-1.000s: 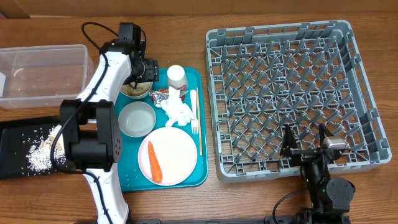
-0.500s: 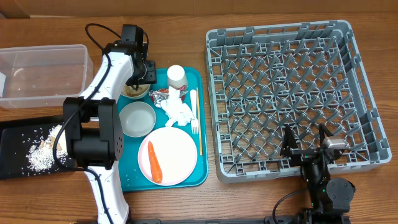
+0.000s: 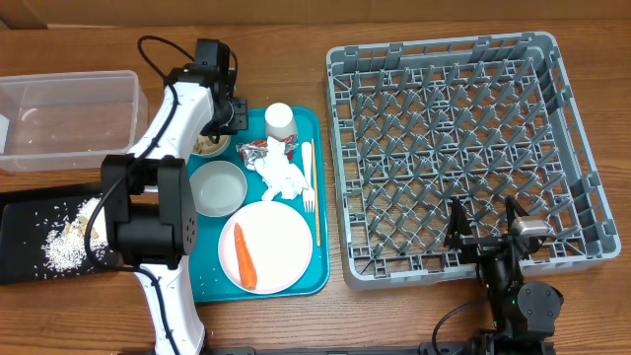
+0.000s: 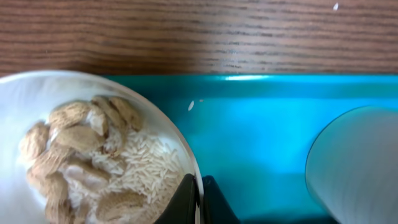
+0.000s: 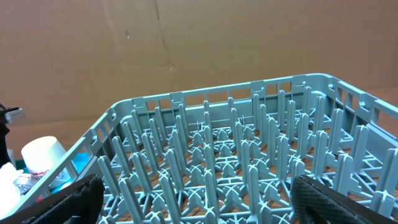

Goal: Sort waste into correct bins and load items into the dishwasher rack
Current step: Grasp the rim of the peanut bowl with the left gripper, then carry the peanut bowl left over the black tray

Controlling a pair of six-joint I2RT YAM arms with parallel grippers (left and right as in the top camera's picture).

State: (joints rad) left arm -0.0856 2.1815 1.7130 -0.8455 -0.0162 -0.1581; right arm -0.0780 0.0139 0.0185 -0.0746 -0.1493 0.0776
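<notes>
My left gripper (image 4: 199, 200) is shut on the rim of a small white bowl (image 4: 37, 99) that holds beige nut and rice scraps (image 4: 93, 155). From overhead this gripper (image 3: 223, 122) sits at the teal tray's back left, and the arm partly hides that bowl (image 3: 209, 146). On the tray lie an empty white bowl (image 3: 217, 187), a pink plate (image 3: 281, 237) with a carrot (image 3: 245, 258), a napkin (image 3: 284, 177), a red-and-silver wrapper (image 3: 258, 151), a cup (image 3: 279, 120), a fork (image 3: 307, 179) and a wooden stick (image 3: 315, 212). My right gripper (image 5: 199, 202) stands open at the near edge of the grey rack (image 3: 454, 148).
The teal tray (image 3: 207, 284) lies left of the rack. A clear tub (image 3: 64, 113) stands at the back left. In front of it a black tray (image 3: 20, 251) holds scattered rice. The rack's upright pegs (image 5: 236, 155) fill the right wrist view.
The left gripper's jaws have closed onto the rim of the bowl with scraps. The right arm has not moved.
</notes>
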